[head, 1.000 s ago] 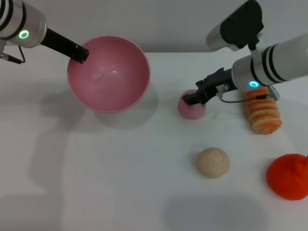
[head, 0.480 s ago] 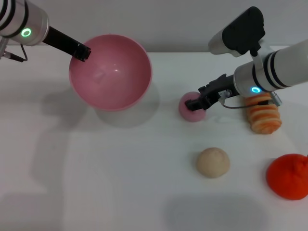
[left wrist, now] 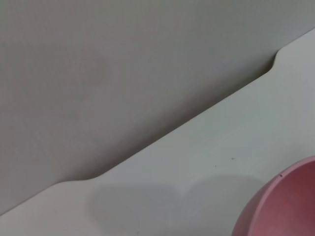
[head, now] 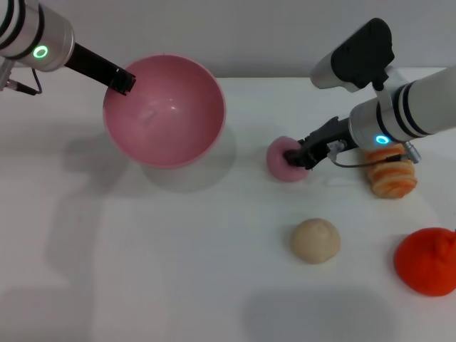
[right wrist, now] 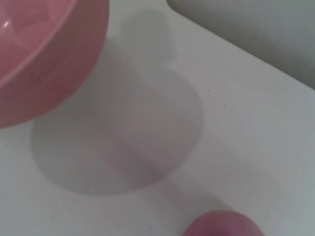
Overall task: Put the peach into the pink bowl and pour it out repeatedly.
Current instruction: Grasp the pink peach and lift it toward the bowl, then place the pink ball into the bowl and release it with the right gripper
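Note:
The pink bowl [head: 167, 114] hangs tilted above the table at the back left, its shadow beneath it. My left gripper [head: 122, 80] is shut on its far-left rim. Nothing lies inside the bowl. The peach [head: 281, 162] rests on the white table right of the bowl. My right gripper [head: 296, 155] is down at the peach's right side, touching it. In the right wrist view the peach [right wrist: 221, 225] shows at the edge, with the bowl [right wrist: 44, 64] farther off. The left wrist view catches only a piece of the bowl's rim [left wrist: 285, 206].
A beige ball [head: 315, 240] lies in front of the peach. An orange-red lumpy fruit [head: 427, 260] sits at the right edge. An orange-and-cream ridged item [head: 390, 174] lies under my right arm. The wall [head: 249, 35] runs along the table's back edge.
My right gripper came down from above the peach to its right side, and the peach shifted slightly right. The bowl in my left gripper stayed in about the same place.

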Tool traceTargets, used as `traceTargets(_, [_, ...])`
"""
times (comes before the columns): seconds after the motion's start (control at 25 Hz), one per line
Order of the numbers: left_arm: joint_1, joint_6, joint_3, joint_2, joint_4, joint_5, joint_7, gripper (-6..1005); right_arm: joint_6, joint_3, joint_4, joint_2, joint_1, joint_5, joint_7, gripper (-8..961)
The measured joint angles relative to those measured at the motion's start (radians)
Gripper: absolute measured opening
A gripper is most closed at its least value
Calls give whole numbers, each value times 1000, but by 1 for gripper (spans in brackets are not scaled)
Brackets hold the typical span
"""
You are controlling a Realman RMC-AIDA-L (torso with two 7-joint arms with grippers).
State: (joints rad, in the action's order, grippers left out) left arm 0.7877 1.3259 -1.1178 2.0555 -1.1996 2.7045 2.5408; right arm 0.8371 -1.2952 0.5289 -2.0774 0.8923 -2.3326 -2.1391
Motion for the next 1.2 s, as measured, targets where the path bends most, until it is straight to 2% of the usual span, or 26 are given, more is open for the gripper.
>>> traceTargets(0.24, [-1,2,-7,0,-1,0,1,46,7,-6,0,0,0,-1,1,248])
traceTargets(0.44, [-4,5,-8,0,-2,0,1,46,11,-6,21,0,-18,-1,1,122])
traceTargets(0.56, [-6,3,-8,0,-2,0,1,46,13,-6,79,0,-52,-2,-1,76])
traceTargets(0.8, [-12,-2,-8,1,0,0,-1,46,42,-4,364,1,-187,2,-41,39])
traceTargets(1.0, [-12,-2,-8,2,6,0,-1,46,-8,-11,656,-4,-314,8,-49,41])
traceTargets(1.2, [-11,-2,-17,2,15,-2,-2,46,-17,-11,882,-11,-372,76,-28,42])
